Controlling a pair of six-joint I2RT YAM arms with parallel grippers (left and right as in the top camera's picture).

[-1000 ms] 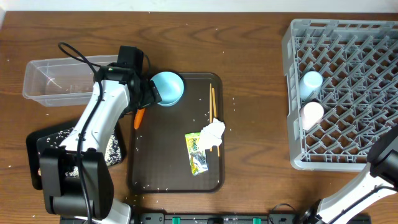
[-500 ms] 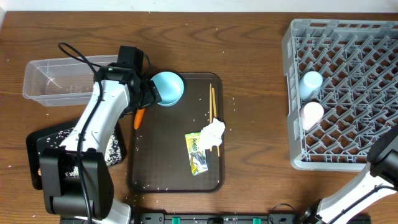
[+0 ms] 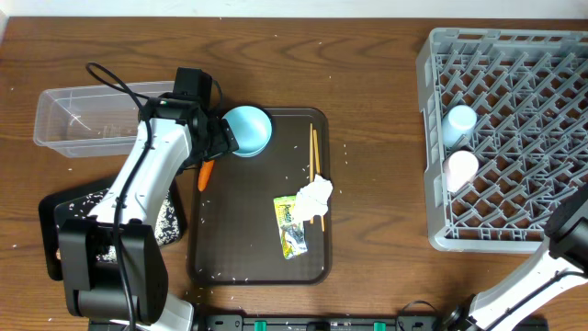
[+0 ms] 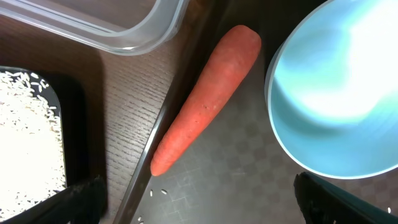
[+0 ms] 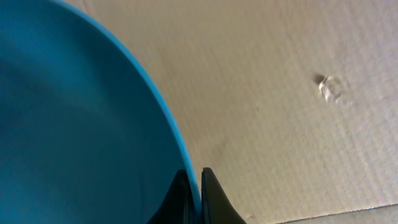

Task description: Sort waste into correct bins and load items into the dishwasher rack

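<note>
My left gripper is open and hovers over the left edge of the dark-brown serving tray. An orange carrot lies just ahead of its fingers, along the tray's rim. The small pale-blue bowl sits to the carrot's right. Further along the tray lie the chopsticks, the crumpled napkin and the yellow-green wrapper. The clear tub and the black tray with rice stand at the left. My right gripper is shut on the rim of the large blue plate, outside the overhead view.
The grey dishwasher rack fills the right side, with a light-blue cup and a pink cup in its left column. Rice grains are scattered over the serving tray and the table. A beige surface lies behind the blue plate.
</note>
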